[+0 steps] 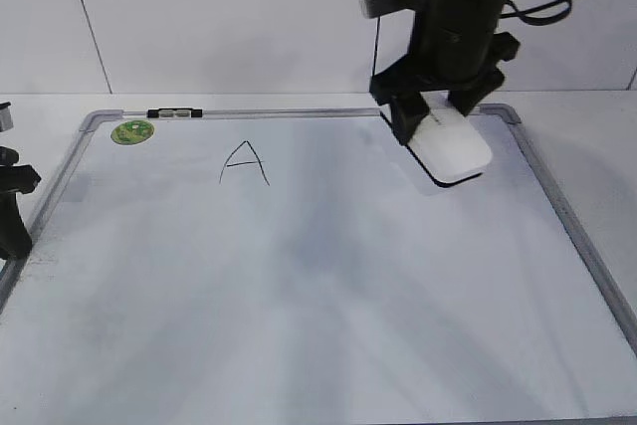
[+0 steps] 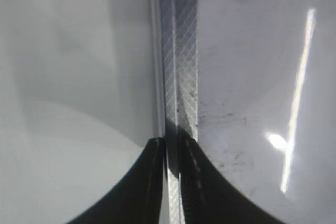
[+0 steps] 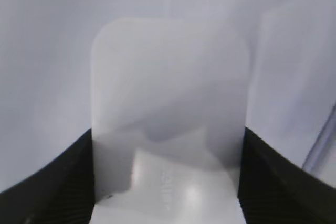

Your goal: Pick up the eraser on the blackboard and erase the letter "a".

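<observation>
White bench carries the blackboard [image 1: 299, 276]. My right hand [image 1: 438, 118] is clamped on the eraser [image 1: 453, 149] at the board's far right corner. My left hand [image 2: 173, 145] sits nearly closed over the left frame edge, holding nothing.

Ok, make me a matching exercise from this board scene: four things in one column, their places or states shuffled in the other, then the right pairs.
Things:
1. eraser
2. green sticker
3. capital A
4. left gripper

Places or states:
a. astride the board's left frame, jaws nearly closed
b. between the right gripper's fingers
c. far left corner of the blackboard
d. written right of the sticker

Pairs: 1-b, 2-c, 3-d, 4-a
</observation>
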`<move>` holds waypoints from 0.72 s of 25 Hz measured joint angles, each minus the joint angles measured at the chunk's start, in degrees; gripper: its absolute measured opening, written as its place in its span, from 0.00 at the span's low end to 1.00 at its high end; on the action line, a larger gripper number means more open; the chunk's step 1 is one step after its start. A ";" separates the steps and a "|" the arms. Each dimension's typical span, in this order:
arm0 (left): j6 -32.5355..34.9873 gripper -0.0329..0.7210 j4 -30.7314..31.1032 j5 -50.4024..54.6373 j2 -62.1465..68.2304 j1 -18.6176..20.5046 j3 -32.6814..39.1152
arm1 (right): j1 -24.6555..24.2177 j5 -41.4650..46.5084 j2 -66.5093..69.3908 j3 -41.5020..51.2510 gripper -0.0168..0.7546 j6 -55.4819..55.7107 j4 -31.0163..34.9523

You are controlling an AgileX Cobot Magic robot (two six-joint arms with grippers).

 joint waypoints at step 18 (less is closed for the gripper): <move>0.00 0.16 0.00 0.00 0.00 0.00 0.00 | -10.79 -1.45 -4.49 20.00 0.72 6.54 -0.19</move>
